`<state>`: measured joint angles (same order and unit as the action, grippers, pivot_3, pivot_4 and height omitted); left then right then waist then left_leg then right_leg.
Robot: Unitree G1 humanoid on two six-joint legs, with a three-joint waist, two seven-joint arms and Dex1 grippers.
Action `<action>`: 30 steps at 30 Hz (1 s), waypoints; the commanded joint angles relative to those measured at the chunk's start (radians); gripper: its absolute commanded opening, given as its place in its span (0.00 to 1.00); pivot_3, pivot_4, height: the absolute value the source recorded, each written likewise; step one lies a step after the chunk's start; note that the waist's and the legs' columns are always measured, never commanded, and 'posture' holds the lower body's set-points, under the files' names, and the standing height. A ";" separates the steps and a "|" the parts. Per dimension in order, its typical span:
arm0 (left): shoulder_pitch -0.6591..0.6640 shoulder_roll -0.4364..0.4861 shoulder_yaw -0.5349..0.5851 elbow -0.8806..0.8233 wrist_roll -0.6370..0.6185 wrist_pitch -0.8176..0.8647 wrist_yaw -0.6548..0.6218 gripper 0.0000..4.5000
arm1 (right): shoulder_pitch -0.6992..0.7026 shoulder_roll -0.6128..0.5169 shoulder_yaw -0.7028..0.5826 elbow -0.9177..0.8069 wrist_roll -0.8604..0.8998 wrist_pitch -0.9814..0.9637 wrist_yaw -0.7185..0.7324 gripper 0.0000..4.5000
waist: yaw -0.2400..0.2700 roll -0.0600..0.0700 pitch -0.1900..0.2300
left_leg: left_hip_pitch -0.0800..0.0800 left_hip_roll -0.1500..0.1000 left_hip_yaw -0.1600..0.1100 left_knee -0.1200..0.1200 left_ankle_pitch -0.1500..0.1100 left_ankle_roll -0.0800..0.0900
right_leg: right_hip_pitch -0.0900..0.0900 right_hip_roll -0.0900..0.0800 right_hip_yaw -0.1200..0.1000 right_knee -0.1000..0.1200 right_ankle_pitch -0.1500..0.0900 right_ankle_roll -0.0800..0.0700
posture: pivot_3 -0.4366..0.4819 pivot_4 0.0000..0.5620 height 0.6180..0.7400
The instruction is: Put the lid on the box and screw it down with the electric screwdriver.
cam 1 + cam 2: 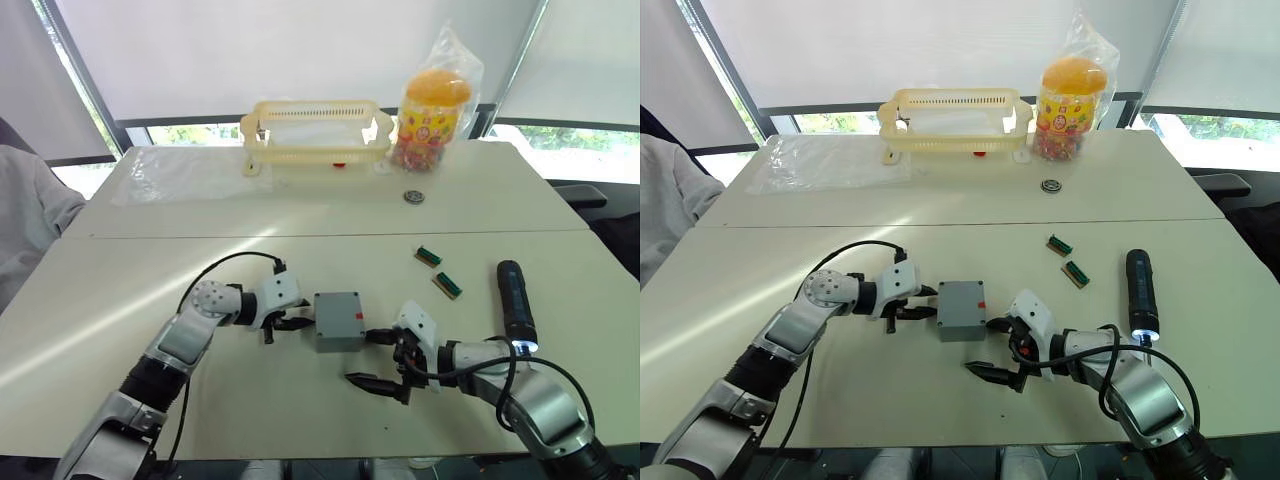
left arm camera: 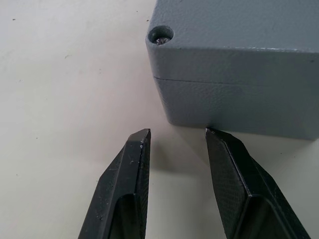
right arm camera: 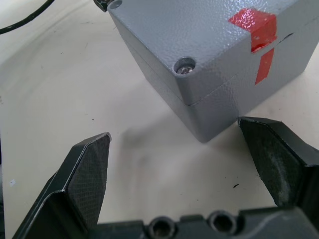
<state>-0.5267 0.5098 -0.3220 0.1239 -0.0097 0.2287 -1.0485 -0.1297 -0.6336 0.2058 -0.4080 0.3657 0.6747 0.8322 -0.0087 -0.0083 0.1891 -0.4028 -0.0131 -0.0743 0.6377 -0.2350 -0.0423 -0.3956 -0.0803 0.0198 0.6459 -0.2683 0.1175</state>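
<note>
The grey box (image 1: 340,341) stands mid-table with the lid (image 1: 337,307) sitting on it; a seam runs between them, and red tape (image 3: 259,30) crosses it on one side. Screw heads show in the lid's corner holes (image 3: 185,66). My left gripper (image 1: 291,322) is open just left of the box, its fingers (image 2: 130,164) short of the wall and holding nothing. At the box's near right corner my right gripper (image 1: 372,360) is spread wide open and empty. The electric screwdriver (image 1: 514,298) lies on the table at the right, light on at its tip.
Two small green circuit boards (image 1: 428,256) (image 1: 447,286) lie between the box and the screwdriver. At the back stand a pale yellow basket (image 1: 315,130) and a bagged candy jar (image 1: 432,110), with a clear plastic bag (image 1: 185,170) and a small round part (image 1: 413,197) nearby. A person's grey sleeve (image 1: 25,215) is at the left edge.
</note>
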 commanded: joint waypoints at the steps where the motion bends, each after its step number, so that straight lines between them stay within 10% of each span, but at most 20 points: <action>1: 0.011 -0.001 -0.025 -0.041 -0.013 0.016 -0.037 0.39 | -0.008 -0.007 -0.017 -0.047 0.023 -0.001 0.010 0.99 | -0.001 0.000 0.000 | 0.000 0.000 0.000 0.000 0.000 0.000 | 0.000 0.000 0.000 0.000 0.000 0.000 | 0.48 0.27 1.00; 13: 0.031 0.018 0.000 -0.066 -0.012 0.037 -0.035 0.39 | 0.003 -0.029 -0.053 -0.056 0.034 0.007 0.000 0.99 | -0.001 0.000 0.000 | 0.000 0.000 0.000 0.000 0.000 0.000 | 0.000 0.000 0.000 0.000 0.000 0.000 | 0.48 0.27 1.00; 27: -0.032 0.130 0.246 -0.257 -0.285 0.365 -0.046 0.39 | -0.215 -0.111 -0.444 0.057 0.300 0.177 -0.027 0.99 | -0.005 0.000 0.001 | -0.001 0.001 0.000 0.000 0.000 0.000 | -0.002 0.000 0.000 0.001 0.000 0.000 | 0.48 0.27 1.00; 30: -0.055 0.130 0.267 -0.320 -0.336 0.436 -0.028 0.39 | -0.330 -0.110 -0.361 0.261 0.153 0.041 -0.044 0.80 | -0.006 0.000 0.001 | -0.002 0.001 0.000 0.000 0.000 0.000 | -0.002 0.001 0.000 0.001 0.000 0.000 | 0.48 0.27 1.00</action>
<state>-0.5589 0.6309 -0.0897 -0.1391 -0.3045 0.6331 -1.0863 -0.4295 -0.7465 -0.1740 -0.2243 0.5829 0.7890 0.7995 -0.0146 -0.0088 0.1897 -0.4043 -0.0123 -0.0739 0.6377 -0.2351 -0.0422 -0.3975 -0.0798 0.0197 0.6465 -0.2684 0.1175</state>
